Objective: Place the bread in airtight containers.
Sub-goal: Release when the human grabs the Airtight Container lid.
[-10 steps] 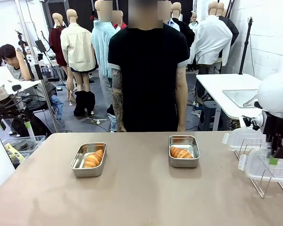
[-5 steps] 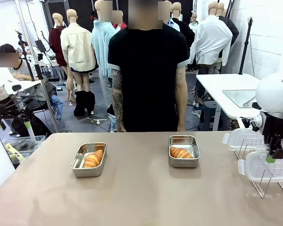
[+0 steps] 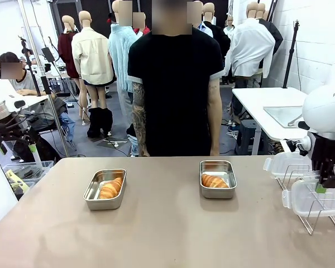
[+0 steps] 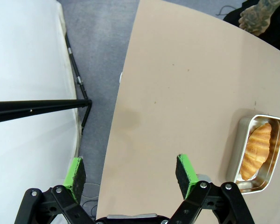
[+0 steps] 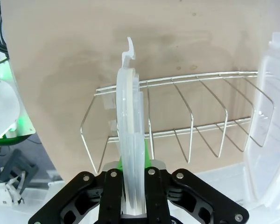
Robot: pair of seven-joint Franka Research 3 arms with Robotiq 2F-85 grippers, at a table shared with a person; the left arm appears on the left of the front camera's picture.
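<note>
Right gripper (image 3: 322,187): closed on the edge of a clear lid (image 5: 129,135), which stands upright in the wire rack (image 5: 191,116) at the table's right edge.
Left gripper (image 4: 130,170): jaws wide apart with nothing between them, hanging above the left edge of the table (image 4: 177,84).
Left croissant (image 3: 110,188): lying inside the left tin (image 3: 103,203).
Right croissant (image 3: 214,181): lying inside the right tin (image 3: 218,193).
Tins: well apart on the table, on the far half, in front of the person (image 3: 176,89).
Second lid (image 3: 280,164): leaning in the rack, just behind the gripped one.
</note>
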